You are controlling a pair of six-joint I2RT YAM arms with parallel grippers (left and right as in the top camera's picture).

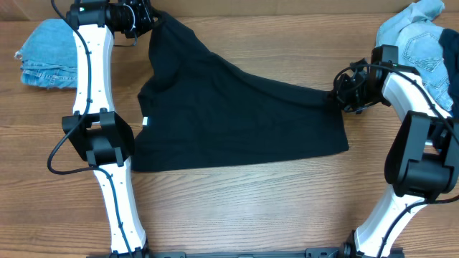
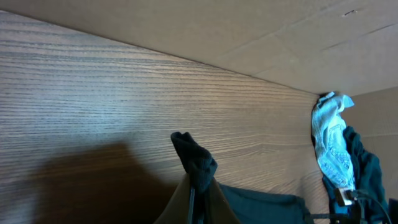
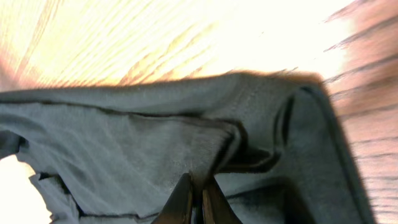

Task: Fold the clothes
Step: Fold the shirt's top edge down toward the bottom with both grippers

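The black T-shirt [image 1: 237, 118] lies spread across the middle of the table, with a small white tag [image 1: 145, 121] at its left edge. My left gripper [image 1: 147, 18] is shut on the shirt's far left corner at the table's back edge; the pinched black fabric [image 2: 196, 165] sticks up between the fingers. My right gripper [image 1: 338, 95] is shut on the shirt's right corner; its wrist view shows the fingers [image 3: 198, 186] pinching a fold of the shirt [image 3: 155, 143]. The shirt is stretched between the two grippers.
A folded light-blue denim piece [image 1: 46, 54] lies at the far left. A pile of light-blue denim [image 1: 416, 36] with a dark garment [image 1: 450, 64] sits at the far right, also in the left wrist view [image 2: 333, 149]. A cardboard wall [image 2: 249, 31] stands behind the table.
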